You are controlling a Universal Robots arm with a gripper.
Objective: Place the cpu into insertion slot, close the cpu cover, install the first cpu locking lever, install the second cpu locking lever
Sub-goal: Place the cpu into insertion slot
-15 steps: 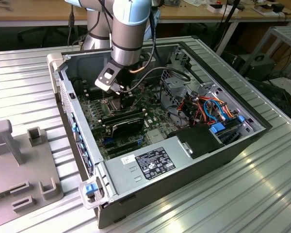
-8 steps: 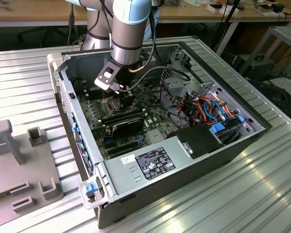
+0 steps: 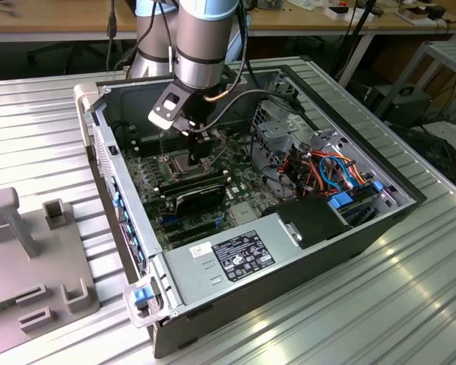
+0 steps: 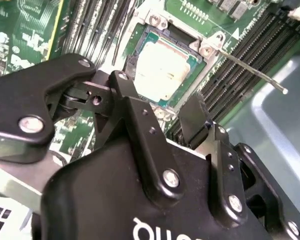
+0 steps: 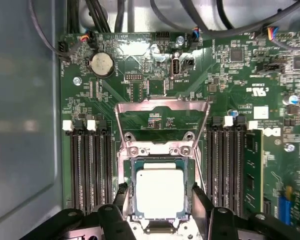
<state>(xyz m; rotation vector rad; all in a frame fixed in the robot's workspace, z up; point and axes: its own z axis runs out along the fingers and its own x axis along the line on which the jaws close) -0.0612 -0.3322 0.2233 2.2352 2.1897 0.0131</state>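
In the first wrist view the cpu (image 5: 159,194) lies flat in the insertion slot (image 5: 131,175), silver face up, with its thin green rim showing inside the dark frame. The gripper (image 5: 159,191) hangs low over it with its jaws spread: one black finger (image 5: 121,194) stands just outside one edge of the slot and the other just outside the opposite edge, and neither pinches the chip. The cpu cover (image 5: 162,104) is swung open at the far end of the slot, and green board shows through its square window. Banks of long black memory slots (image 5: 90,165) run along both sides of the slot, and a round coin battery (image 5: 102,64) sits on the board beyond the cover.

In the second wrist view a thin metal locking lever (image 4: 250,69) sticks up free beside a corner of the slot, not latched down.

In the exterior view the arm reaches down into an open computer case (image 3: 342,228) that lies on a ribbed metal table (image 3: 410,304). A grey holder block (image 3: 30,251) rests on the table to the exterior view's left of the case.
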